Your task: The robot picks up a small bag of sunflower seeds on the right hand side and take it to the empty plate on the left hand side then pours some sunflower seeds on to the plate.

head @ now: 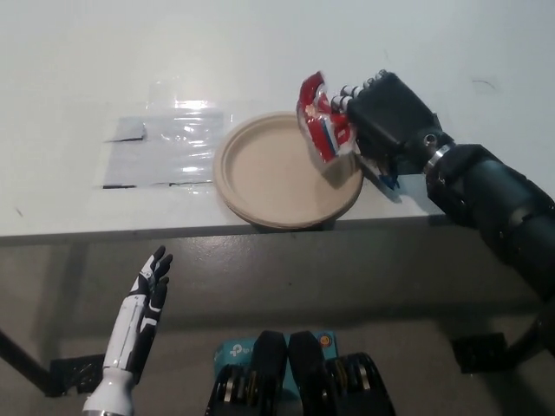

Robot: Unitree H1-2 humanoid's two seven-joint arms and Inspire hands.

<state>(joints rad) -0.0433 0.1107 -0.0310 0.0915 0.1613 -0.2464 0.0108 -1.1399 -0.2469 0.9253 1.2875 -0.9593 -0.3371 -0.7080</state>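
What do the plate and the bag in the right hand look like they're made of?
The plate looks like pressed paper or fibre: matte beige with a raised rim and no gloss. The bag, held in the right hand, appears to be thin printed plastic film in red and white, crinkled and slightly shiny.

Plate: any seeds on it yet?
Empty as far as visible. The plate shows a bare tan surface; the right robot hand holds the bag tilted over its right rim.
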